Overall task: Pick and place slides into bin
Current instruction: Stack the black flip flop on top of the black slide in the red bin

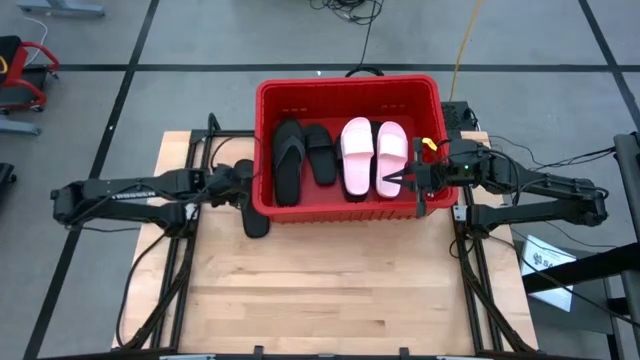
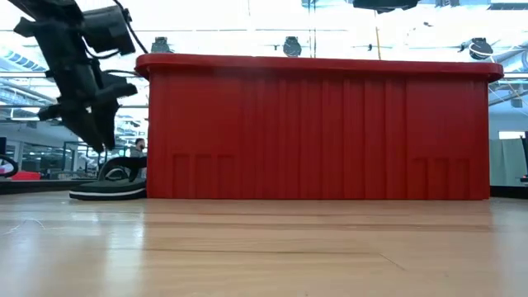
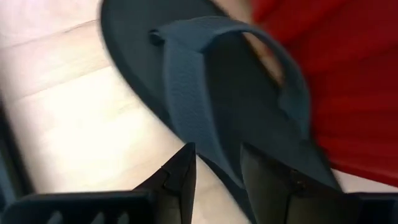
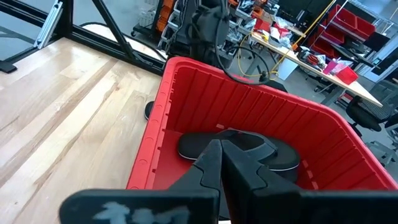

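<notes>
Beside the bin's (image 1: 262, 150) left wall, a black flip flop (image 1: 255, 215) lies on the desk (image 1: 330, 290); the left hand (image 1: 243, 183), spread, seemingly hovers above. Right hand (image 1: 400, 180), pressed together, hangs over four binned slides (image 1: 340, 155).

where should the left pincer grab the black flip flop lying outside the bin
By the thong strap, coming from above. The black flip flop lies flat on the table, sole down against the red bin, and its strap arches up. The open left pincer already hovers there.
</notes>
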Available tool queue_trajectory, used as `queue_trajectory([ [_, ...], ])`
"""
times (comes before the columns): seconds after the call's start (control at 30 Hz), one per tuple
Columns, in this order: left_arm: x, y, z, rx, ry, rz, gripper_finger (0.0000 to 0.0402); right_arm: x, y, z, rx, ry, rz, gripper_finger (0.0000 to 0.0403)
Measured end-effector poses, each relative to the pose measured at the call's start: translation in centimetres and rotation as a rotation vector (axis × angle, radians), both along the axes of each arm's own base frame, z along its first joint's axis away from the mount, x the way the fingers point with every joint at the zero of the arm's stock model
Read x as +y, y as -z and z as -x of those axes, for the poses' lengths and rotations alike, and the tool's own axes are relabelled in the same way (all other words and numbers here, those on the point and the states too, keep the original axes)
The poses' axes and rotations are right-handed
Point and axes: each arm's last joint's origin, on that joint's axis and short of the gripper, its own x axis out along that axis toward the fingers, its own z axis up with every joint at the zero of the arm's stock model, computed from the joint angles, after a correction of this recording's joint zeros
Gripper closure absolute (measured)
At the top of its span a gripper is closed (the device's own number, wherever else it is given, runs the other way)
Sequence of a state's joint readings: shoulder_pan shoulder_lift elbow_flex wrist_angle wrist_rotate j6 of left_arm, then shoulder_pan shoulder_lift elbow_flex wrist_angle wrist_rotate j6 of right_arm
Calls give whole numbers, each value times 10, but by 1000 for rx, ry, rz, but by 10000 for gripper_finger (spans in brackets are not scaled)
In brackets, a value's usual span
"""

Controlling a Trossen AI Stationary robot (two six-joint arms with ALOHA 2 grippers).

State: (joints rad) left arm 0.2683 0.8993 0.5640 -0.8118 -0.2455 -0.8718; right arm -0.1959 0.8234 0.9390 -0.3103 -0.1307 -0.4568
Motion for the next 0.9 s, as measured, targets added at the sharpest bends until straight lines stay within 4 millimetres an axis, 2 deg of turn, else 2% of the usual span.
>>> queue_trajectory([
  [0.43,22,15,-3,133,-4,-14,282,0,-1,0,-10,10,-26,403],
  [0.67,30,16,-13,57,70,0,282,0,-3,-1,-32,11,-21,403],
  [0.9,31,16,-13,57,118,13,282,-1,-5,-1,-53,12,-15,403],
])
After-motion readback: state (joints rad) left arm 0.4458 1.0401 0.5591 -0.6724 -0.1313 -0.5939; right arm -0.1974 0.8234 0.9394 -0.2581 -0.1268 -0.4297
